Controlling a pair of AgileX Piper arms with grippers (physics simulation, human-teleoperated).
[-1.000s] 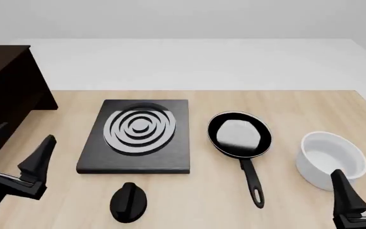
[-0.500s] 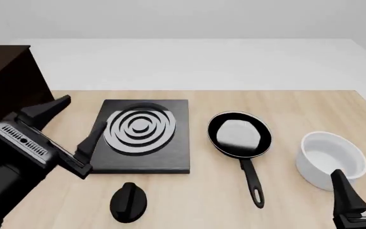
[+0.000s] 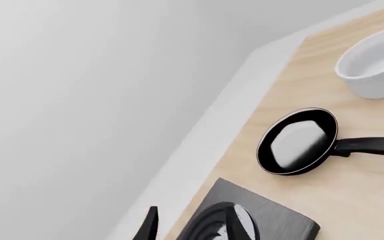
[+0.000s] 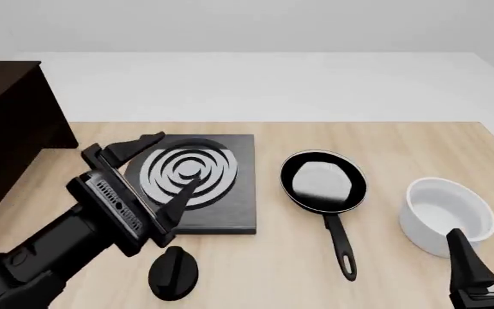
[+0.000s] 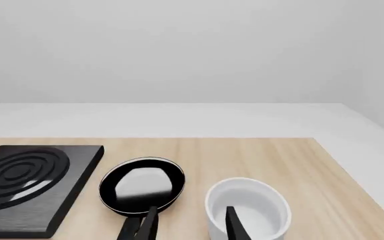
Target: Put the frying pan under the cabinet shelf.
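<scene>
The frying pan (image 4: 323, 181) is small, round and glossy black. It lies on the wooden table right of the stove plate, its thin handle (image 4: 341, 248) pointing toward me. It also shows in the left wrist view (image 3: 297, 141) and the right wrist view (image 5: 142, 186). The dark cabinet shelf (image 4: 7, 129) stands at the table's far left. My left gripper (image 4: 174, 162) is open and empty above the stove plate, left of the pan. My right gripper (image 4: 490, 256) is open and empty at the near right, in front of the bowl.
A black square stove plate (image 4: 188, 183) with silver rings lies between the cabinet and the pan. A small black knob (image 4: 174, 272) sits near the front edge. A white bowl (image 4: 449, 215) stands right of the pan.
My left arm has swung from the table's left edge to the right and now hangs over the stove plate, nearer the pan. The right arm and the pan have not moved.
</scene>
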